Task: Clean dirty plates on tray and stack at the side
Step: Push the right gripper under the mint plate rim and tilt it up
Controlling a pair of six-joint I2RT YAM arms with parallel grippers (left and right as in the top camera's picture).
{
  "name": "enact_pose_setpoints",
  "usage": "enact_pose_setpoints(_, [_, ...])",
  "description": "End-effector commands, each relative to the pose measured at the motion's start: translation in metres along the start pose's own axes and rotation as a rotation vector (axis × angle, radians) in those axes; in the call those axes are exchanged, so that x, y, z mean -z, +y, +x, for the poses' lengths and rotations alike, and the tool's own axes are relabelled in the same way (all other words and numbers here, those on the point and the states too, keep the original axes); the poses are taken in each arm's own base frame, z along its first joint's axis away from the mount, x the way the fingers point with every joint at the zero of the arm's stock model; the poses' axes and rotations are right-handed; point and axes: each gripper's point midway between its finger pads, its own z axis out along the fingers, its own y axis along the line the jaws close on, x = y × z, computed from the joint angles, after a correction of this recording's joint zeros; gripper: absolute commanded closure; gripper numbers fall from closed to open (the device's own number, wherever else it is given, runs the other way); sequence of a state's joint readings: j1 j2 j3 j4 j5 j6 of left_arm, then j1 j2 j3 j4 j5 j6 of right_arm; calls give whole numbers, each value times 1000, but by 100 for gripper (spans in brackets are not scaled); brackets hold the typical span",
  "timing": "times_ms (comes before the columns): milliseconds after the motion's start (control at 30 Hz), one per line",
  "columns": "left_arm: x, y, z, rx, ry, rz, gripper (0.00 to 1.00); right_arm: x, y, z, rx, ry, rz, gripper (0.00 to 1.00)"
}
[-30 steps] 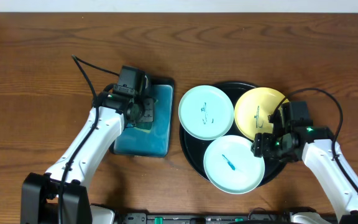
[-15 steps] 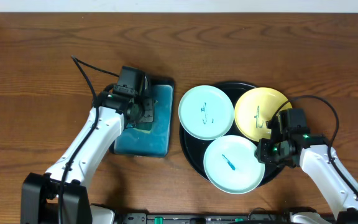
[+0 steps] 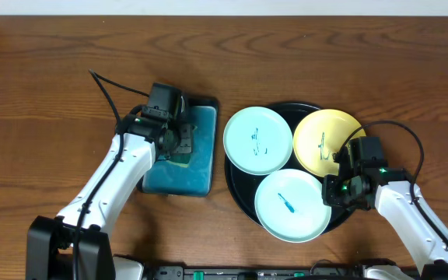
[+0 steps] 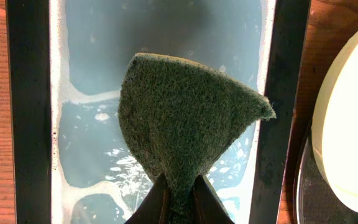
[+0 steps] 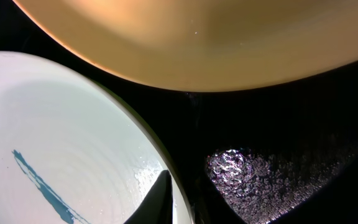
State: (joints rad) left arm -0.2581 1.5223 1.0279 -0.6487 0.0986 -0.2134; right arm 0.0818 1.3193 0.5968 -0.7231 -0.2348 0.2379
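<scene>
— Since a second ago, what has been moved?
— Only the right tool (image 3: 334, 189): it has been brought from the yellow plate (image 3: 323, 140) to the near mint plate (image 3: 290, 206), whose right rim is now pinched between its fingers.
— What else is seen?
— Three plates are counted on the black tray (image 3: 306, 107), two mint and one yellow, each marked with ink. At left, a green scouring pad (image 4: 185, 124) is gripped by the left tool (image 4: 179, 196) over the teal tray (image 3: 201, 175) on the tabletop (image 3: 53, 78).
</scene>
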Motion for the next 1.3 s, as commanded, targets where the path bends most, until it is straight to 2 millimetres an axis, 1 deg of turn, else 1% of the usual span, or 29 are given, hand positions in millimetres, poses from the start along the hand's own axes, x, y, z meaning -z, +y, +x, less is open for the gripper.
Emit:
enact_pose_setpoints(0, [2, 0, 1, 10, -2, 0, 92, -6, 0, 11, 0, 32, -3, 90])
enact_pose_setpoints(100, [2, 0, 0, 10, -3, 0, 92, -9, -2, 14, -14, 36, -1, 91])
enact_pose_setpoints(233, [2, 0, 1, 10, -2, 0, 92, -13, -4, 17, -36, 36, 0, 99])
enact_pose_setpoints(533, [2, 0, 1, 21, 1, 1, 92, -14, -2, 8, -94, -3, -9, 99])
enact_pose_setpoints(700, [2, -5, 2, 20, 8, 28, 92, -13, 0, 2, -88, -24, -19, 99])
enact_pose_setpoints(833, [3, -6, -2, 19, -8, 33, 92, -13, 0, 2, -87, -24, -19, 99])
enact_pose_setpoints(1100, [23, -12, -20, -2, -101, 59, 93, -13, 5, 0, -83, -29, -45, 99])
enact_pose_setpoints(1267, [33, -13, -20, -2, -118, 66, 92, -13, 7, -1, -82, -31, -57, 99])
